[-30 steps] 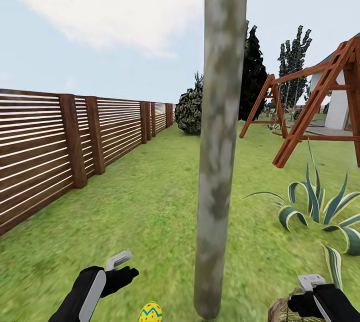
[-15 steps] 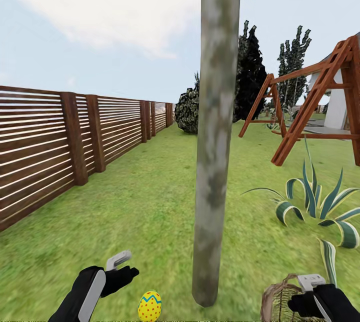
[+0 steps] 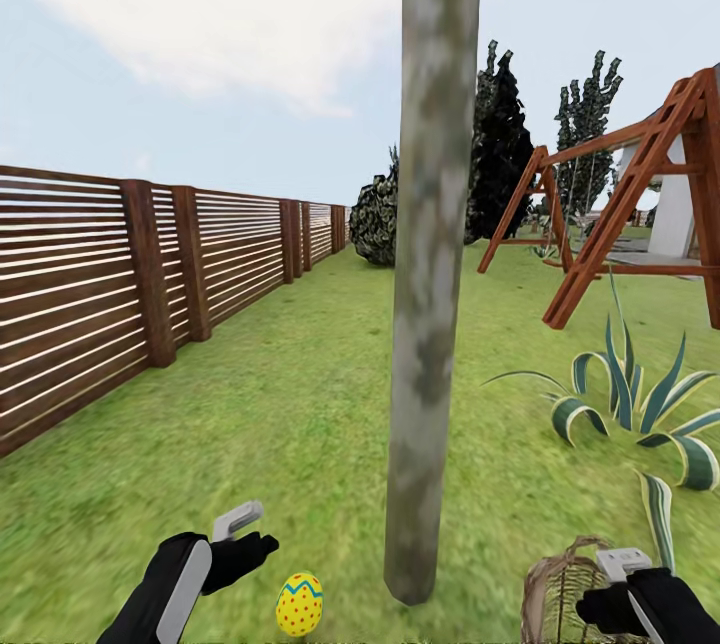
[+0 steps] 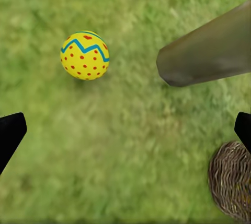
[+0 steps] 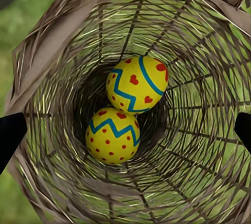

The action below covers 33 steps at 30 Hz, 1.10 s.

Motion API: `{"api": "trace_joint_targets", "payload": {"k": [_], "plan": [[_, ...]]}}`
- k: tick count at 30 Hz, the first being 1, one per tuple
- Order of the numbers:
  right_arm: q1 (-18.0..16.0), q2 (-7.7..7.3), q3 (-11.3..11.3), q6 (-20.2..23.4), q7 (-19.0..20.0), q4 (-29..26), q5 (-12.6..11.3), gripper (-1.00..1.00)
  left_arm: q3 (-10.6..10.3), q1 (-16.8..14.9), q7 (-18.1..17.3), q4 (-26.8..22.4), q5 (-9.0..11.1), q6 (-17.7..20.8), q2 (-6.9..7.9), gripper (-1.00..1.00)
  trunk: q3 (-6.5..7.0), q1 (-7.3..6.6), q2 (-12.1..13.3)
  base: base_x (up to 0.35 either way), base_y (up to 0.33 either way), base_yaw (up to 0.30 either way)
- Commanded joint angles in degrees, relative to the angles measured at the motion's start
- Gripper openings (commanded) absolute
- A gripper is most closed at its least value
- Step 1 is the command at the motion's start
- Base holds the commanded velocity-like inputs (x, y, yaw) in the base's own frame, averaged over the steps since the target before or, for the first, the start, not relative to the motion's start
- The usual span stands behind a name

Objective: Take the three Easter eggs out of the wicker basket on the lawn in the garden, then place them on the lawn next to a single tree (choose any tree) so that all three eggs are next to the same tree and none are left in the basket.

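— Grass of the lawn (image 3: 300, 404) runs back along the slatted fence (image 3: 100, 284). What has changed over the last second?

— The head view has sunk a little, so the dotted egg (image 3: 299, 604) by the foot of the tree (image 3: 430, 274) and the wicker basket (image 3: 556, 592) show more fully. The things themselves have not moved.

— And the left gripper (image 3: 240, 521)?

— It hangs with its jaws spread wide and nothing between them. The dotted egg lies on the grass beyond the fingertips, near the trunk but apart from it.

— The right gripper (image 3: 622, 560)?

— Also wide apart, poised over the basket's mouth. Below the jaws, at the basket's bottom, lie the heart egg (image 5: 137, 85) and a second dotted egg (image 5: 112, 134), touching.
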Motion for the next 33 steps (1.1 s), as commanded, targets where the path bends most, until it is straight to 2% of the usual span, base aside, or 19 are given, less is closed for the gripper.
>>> {"api": "trace_joint_targets", "payload": {"k": [1,9,12,16,20,26,33], "plan": [[-0.03,0.0,-0.2,0.23,0.47,-0.08,0.57,1.0,0.12,-0.04,0.51,-0.07,0.63,0.27,-0.04,1.0,-0.26,0.22,-0.45,0.0,0.0,0.0],[-0.03,-0.48,-0.34,0.24,0.69,-0.42,0.45,1.0,0.12,-0.04,0.6,-0.51,0.51,0.36,0.23,1.0,-1.69,1.98,-3.66,0.0,0.0,0.0],[-0.03,-1.12,-0.21,0.49,0.92,-0.81,1.08,1.0,0.12,-0.04,0.75,-1.22,0.46,0.42,0.96,1.0,-2.23,2.64,-4.86,0.0,0.0,0.006],[-0.03,-2.64,-0.34,0.77,0.92,-0.93,0.92,1.0,0.12,-0.04,0.84,-1.19,0.41,0.45,0.96,1.0,-2.95,3.51,-6.47,0.0,0.0,0.001],[-0.03,-3.3,-0.45,1.01,0.88,-0.89,0.82,1.0,0.14,-0.04,0.63,-1.05,0.36,0.58,1.18,1.0,-3.67,4.39,-8.07,0.0,0.0,0.0],[-0.03,-4.45,-0.77,7.1,0.85,-1.94,0.64,1.0,0.17,-0.04,0.64,-1.53,0.38,1.25,4.04,1.0,-4.74,5.71,-10.48,0.0,0.0,0.0],[-0.03,-4.57,-1.65,8.35,0.99,-4.64,0.55,1.0,0.26,-0.04,0.71,-0.19,0.35,1.44,4.9,1.0,-6.0,7.25,-13.28,0.0,0.0,0.0]]}}
